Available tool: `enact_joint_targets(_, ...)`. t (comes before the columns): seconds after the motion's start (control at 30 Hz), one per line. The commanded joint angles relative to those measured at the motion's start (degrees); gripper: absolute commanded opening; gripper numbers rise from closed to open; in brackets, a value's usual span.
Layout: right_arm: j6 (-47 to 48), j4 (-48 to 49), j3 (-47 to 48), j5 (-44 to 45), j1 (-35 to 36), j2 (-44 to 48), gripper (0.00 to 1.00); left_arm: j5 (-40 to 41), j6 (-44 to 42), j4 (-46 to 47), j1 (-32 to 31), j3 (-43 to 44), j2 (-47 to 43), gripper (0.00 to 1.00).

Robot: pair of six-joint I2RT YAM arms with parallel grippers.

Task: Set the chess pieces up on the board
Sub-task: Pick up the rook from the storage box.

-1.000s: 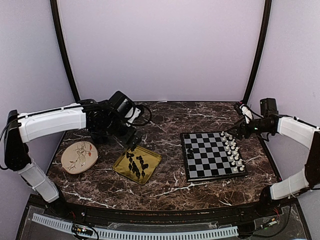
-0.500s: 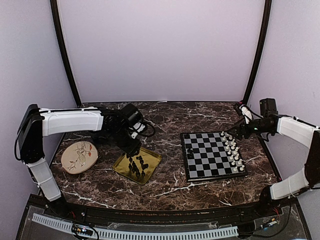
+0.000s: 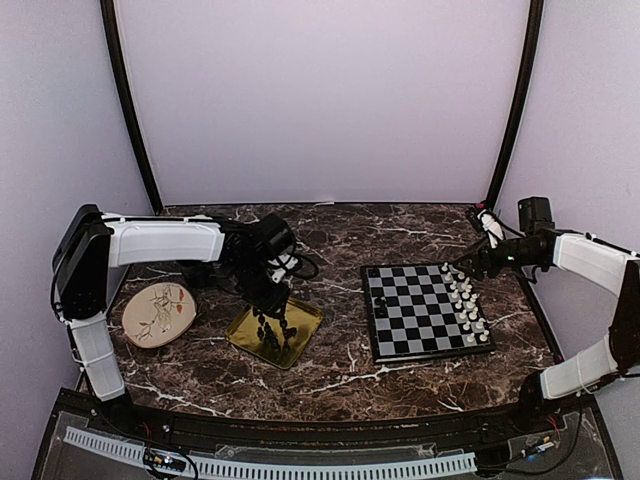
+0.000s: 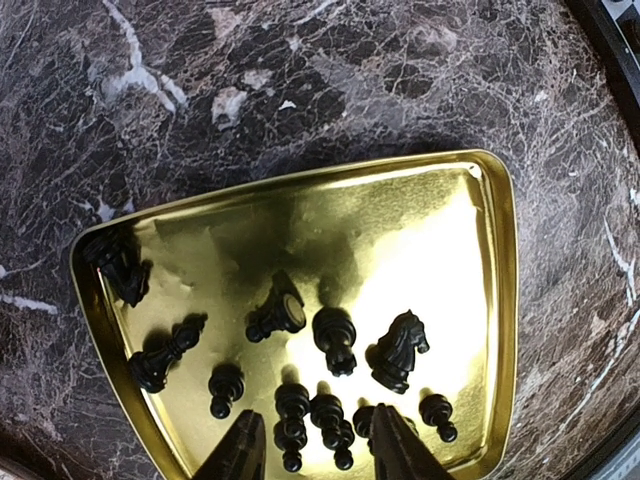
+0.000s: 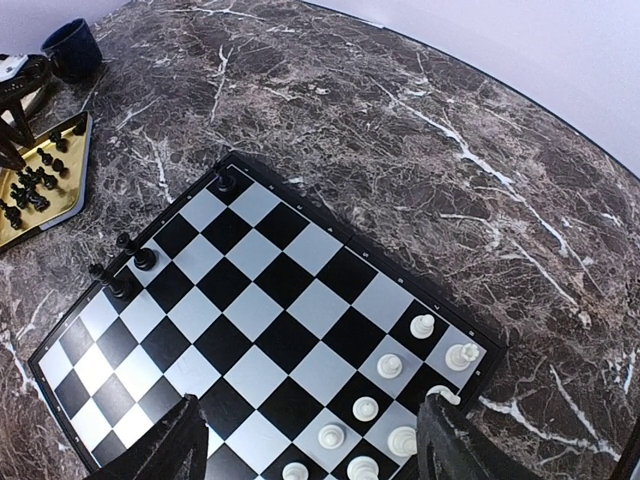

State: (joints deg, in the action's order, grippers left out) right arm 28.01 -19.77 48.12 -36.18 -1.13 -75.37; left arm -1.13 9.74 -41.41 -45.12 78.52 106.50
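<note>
At the far left of the marble table [image 3: 340, 240] lies a floral plate [image 3: 158, 312], well apart from my work. Just right of it sits the gold tray [image 4: 400, 215], holding a scatter of black pieces [image 4: 335, 340]: a knight, some pawns and a few taller figures, some upright and some tipped over. My left gripper [image 3: 272, 318] hangs low over the far part of that tray. Its fingers [image 4: 247, 450] stand partway apart with a small cluster of pawns between them, but I cannot tell whether they are pinching any of them. Further right lies the board [image 5: 250, 300], flat on the table. A few black figures [image 5: 145, 258] stand along its left edge towards the far corner, and the white pieces [image 3: 467, 300] fill two files down its right side. My right gripper [image 3: 462, 265] hovers above the board's far right corner, its jaws wide apart and holding nothing.
</note>
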Motion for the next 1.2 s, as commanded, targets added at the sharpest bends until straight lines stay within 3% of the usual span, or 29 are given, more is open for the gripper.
enact_joint_targets(0.0, 0.07, 0.89, 1.15, 0.03, 0.25, -0.38, 0.71, -1.81, 0.15, -0.69, 0.12, 2.16, 1.58, 0.38)
enact_joint_targets(0.37, 0.15, 0.84, 1.22, 0.0, 0.38, -0.65, 0.72, -1.39, -0.23, -0.98, 0.12, 4.08, 4.73, 0.25)
enact_joint_targets(0.77, 0.29, 0.61, 1.21, 0.18, 0.33, -0.92, 0.72, -1.91, -0.16, -0.54, 0.04, 4.09, 6.3, 0.23)
enact_joint_targets(0.93, 0.27, 0.62, 1.27, 0.28, 0.42, -0.83, 0.72, -1.94, -0.33, -0.44, -0.48, 4.6, 6.97, 0.32)
enact_joint_targets(1.17, 0.29, 0.66, 1.23, 0.27, 0.4, -0.7, 0.72, -1.86, -0.25, -0.34, -0.82, 5.15, 7.4, 0.23)
